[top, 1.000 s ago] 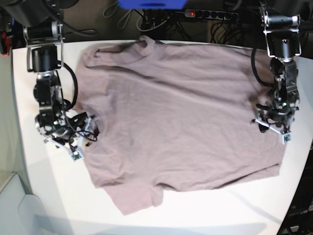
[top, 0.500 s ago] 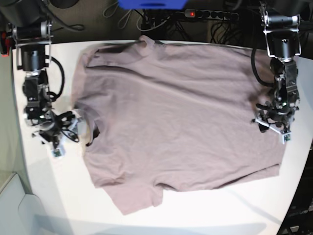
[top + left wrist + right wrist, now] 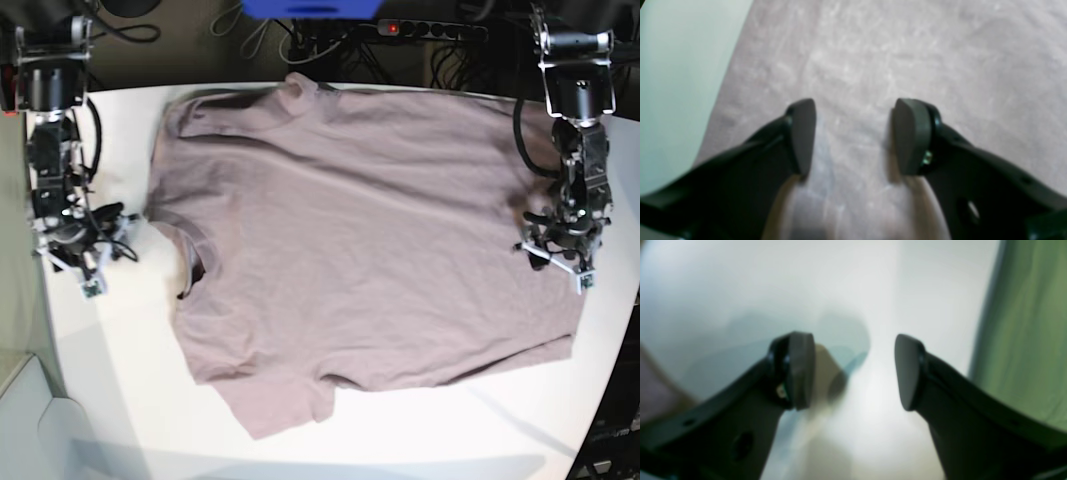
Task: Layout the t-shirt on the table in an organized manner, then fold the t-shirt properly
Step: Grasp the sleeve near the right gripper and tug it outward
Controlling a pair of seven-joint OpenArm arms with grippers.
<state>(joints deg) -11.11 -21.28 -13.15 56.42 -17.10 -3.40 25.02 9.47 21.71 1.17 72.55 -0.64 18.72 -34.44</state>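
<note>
Base view shows the soft dusty-pink cotton t-shirt (image 3: 360,250) lying spread out nearly flat on the big smooth white table (image 3: 120,400), so the laying out looks mostly done and no fold is made yet. The left gripper (image 3: 558,265) rests over the shirt's hem side, jaws apart, holding nothing. The right gripper (image 3: 85,262) sits beside the collar (image 3: 185,245) over bare table, jaws apart and empty
</note>
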